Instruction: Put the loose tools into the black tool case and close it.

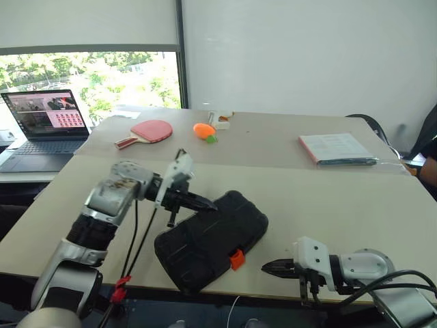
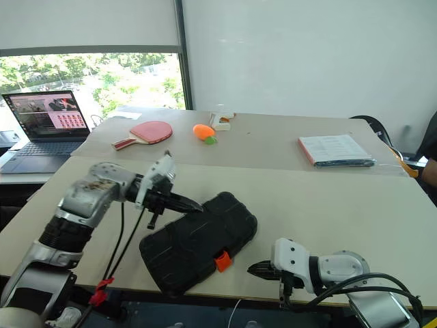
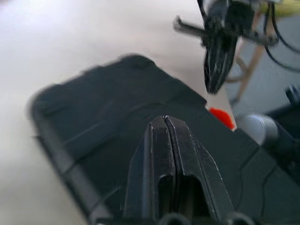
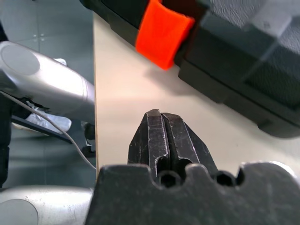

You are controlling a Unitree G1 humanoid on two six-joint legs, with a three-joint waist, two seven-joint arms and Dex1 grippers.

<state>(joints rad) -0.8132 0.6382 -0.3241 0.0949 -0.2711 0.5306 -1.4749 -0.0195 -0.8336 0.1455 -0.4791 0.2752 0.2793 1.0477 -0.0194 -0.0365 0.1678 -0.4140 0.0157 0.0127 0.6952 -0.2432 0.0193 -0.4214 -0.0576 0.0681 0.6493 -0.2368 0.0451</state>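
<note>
The left gripper (image 1: 205, 203) has its fingers pressed together on nothing, tips over the far left edge of the black tool case (image 1: 212, 239). From the head cameras, the case lies shut and flat near the front edge of the table (image 1: 341, 198), orange latch (image 1: 236, 259) facing the robot. The right gripper (image 1: 273, 268), also pinched closed and empty, hovers just right of the latch. No loose tools are to be seen on the table (presumably already inside).

In the left wrist view, the closed fingers (image 3: 171, 154) sit above the ribbed lid; pressing down here with flat, steady force would best seat the lid.

In the right wrist view, the latch (image 4: 161, 33) appears a little way ahead of the fingertips (image 4: 161, 136). Whether it is snapped home I cannot tell; a straight push on it would settle that.
</note>
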